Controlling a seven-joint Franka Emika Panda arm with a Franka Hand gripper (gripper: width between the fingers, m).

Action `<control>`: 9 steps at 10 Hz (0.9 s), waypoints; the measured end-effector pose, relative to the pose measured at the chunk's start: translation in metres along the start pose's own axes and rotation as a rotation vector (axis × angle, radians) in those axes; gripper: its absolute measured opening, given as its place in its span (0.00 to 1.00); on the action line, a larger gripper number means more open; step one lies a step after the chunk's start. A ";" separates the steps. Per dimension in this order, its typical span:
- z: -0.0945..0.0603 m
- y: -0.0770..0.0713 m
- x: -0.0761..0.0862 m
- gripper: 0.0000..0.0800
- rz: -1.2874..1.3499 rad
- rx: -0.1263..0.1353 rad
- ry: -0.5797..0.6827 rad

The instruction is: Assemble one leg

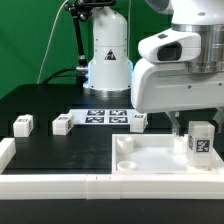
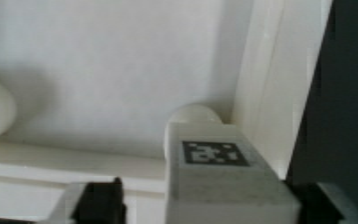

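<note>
A white leg (image 1: pixel 200 141) with a black-and-white tag stands upright on the large white tray-like piece (image 1: pixel 150 165), near its corner on the exterior view's right. My gripper (image 1: pixel 190 126) is lowered over it. In the wrist view the leg (image 2: pixel 220 175) stands between my two dark fingers. One finger (image 2: pixel 101 200) is clearly apart from it with a gap. The other finger (image 2: pixel 322 200) is close by its side. The gripper (image 2: pixel 208 205) is open around the leg. The tray's flat white floor (image 2: pixel 105 110) fills the upper left of the wrist view.
Three more white legs lie on the black table: one (image 1: pixel 22 124) at the exterior view's left, one (image 1: pixel 62 124) beside it, one (image 1: pixel 138 120) behind the tray. The marker board (image 1: pixel 105 115) lies at the back. A round boss (image 1: pixel 125 143) sits in the tray.
</note>
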State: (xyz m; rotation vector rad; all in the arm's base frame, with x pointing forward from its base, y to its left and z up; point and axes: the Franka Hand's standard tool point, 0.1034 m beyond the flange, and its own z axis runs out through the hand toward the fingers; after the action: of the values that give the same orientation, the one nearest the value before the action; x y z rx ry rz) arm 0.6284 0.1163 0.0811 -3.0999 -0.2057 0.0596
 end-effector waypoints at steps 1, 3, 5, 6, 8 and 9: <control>0.000 0.000 0.000 0.36 0.000 0.000 0.000; 0.000 0.000 0.000 0.36 0.017 0.002 0.000; 0.001 -0.001 0.000 0.36 0.050 0.006 0.001; 0.001 -0.005 -0.001 0.36 0.229 0.023 0.018; 0.002 -0.006 -0.003 0.36 0.461 0.044 0.044; 0.002 -0.006 -0.002 0.36 0.629 0.072 0.049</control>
State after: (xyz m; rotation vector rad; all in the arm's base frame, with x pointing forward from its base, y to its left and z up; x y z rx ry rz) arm 0.6255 0.1225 0.0791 -2.9521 0.7531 0.0055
